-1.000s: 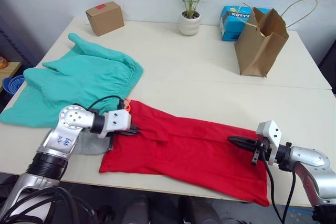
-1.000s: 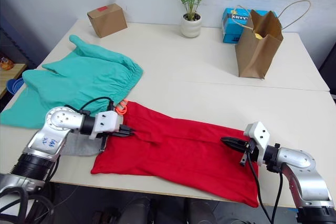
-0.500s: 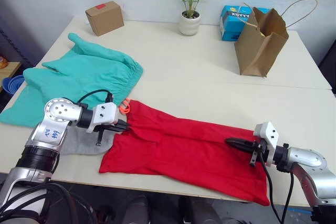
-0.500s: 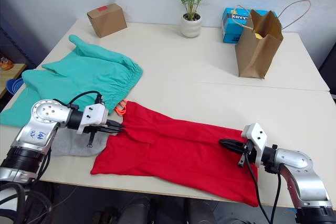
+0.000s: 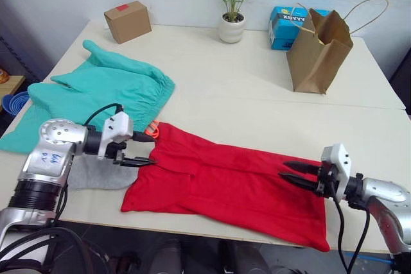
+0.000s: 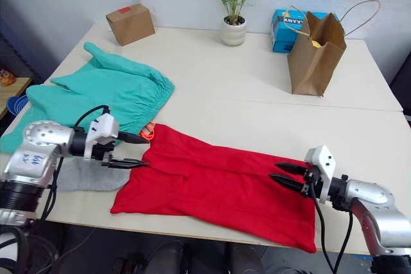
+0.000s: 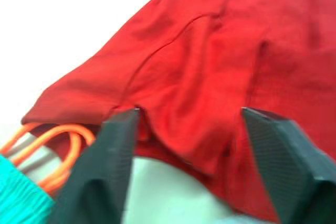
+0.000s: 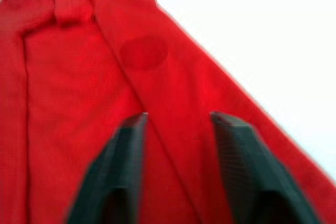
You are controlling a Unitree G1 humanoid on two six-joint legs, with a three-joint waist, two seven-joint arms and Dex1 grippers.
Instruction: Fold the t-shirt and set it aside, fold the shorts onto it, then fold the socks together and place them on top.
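Head view: red t-shirt [image 5: 231, 184] spread lengthwise along near edge of the table [image 5: 257, 88], partly folded, creases running its length. Teal-green shorts [image 5: 96, 97] flat at table's left side, waistband toward centre, orange drawstring [image 5: 152, 130] poking out just beside t-shirt's left end. Grey sock [image 5: 96, 174] lying on table at near left, between shorts and t-shirt's left edge, partly under left arm. Left gripper [image 5: 145, 150] at t-shirt's left end, jaws spread, one finger above the other, tips at the fabric edge, nothing pinched. Right gripper [image 5: 292, 174] over t-shirt's right part, jaws spread, tips just above the cloth, holding nothing. Far side: cardboard box [image 5: 128, 22] at left, potted plant [image 5: 232, 4] in centre, brown paper bag [image 5: 319, 43] at right with blue box [image 5: 286, 27] behind it.

Left wrist view: both black fingers [image 7: 100, 177] wide apart, straddling a raised fold at the t-shirt's edge; fabric between them, not clamped. Orange drawstring loops and a sliver of teal shorts beside one finger.

Right wrist view: two black fingers [image 8: 118, 174] apart over the red cloth, a long crease running between them; bare tabletop beyond the t-shirt's edge. Contact with fabric not discernible.
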